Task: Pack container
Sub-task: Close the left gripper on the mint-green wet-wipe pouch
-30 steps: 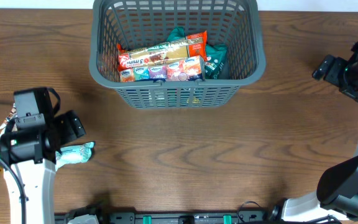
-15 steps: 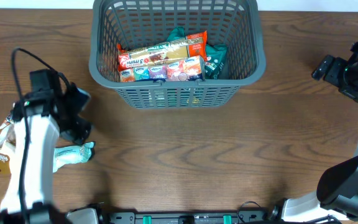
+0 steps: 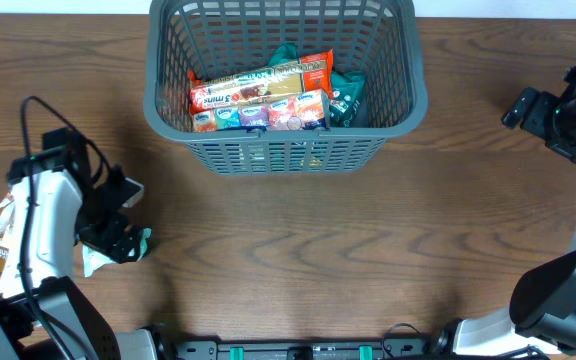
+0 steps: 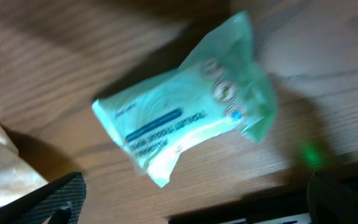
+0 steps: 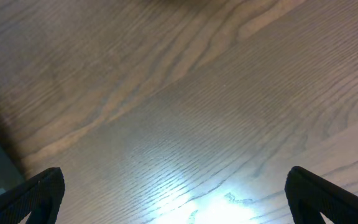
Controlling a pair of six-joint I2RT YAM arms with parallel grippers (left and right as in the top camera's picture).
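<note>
From overhead, we saw the container at the far edge of the table, long axis left to right, mouth up, holding snack packets with print too small to read. In the left wrist view, the left gripper was spread wide over a mint packet, its blue lettering blurred. In the right wrist view, the right gripper was spread too, holding nothing.

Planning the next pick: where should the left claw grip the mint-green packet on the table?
Take the mint-green packet from above, across its narrow middle; it lies flat and slanted on the table, both long edges free.
</note>
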